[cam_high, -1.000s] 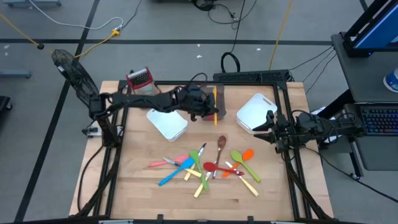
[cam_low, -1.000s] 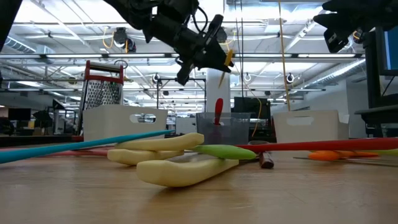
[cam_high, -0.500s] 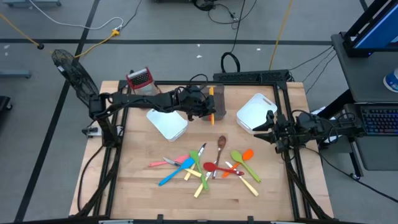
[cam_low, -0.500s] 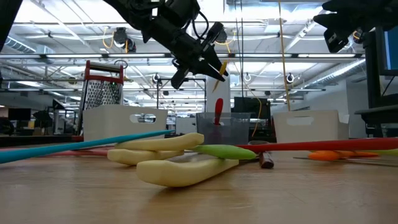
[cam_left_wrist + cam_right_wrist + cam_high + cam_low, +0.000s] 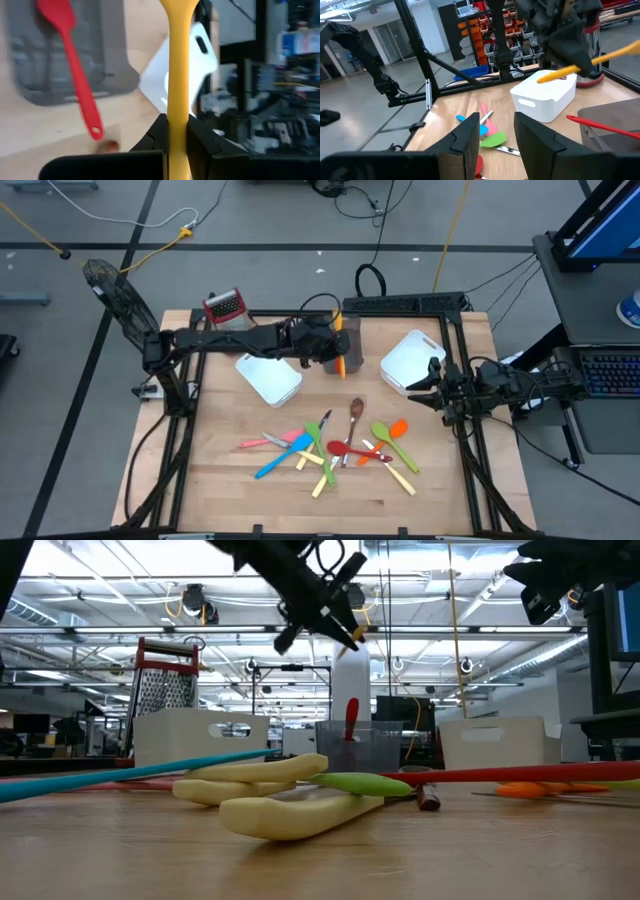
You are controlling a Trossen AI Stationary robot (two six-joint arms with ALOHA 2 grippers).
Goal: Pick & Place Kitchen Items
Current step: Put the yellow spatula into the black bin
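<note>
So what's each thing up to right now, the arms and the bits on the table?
Left gripper: jaws shut on the yellow utensil, held above the grey bin.
Right gripper: open, empty, waiting at the table's right edge.
Red spatula: leaning in the grey bin.
Grater: upright.

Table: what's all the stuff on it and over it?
Grater: one, red-topped metal, far left corner.
White bins: two, one mid-left, the other far right.
Grey bin: one, between the white bins.
Red spatula: one, standing in the grey bin.
Pile: about a dozen utensils, mixed colours, near middle.
Wooden spoon: one, brown, at the pile's far edge.
Yellow spatula: one, held above the grey bin.
Left tool: shut on the yellow spatula.
Right tool: open, empty, right edge.
</note>
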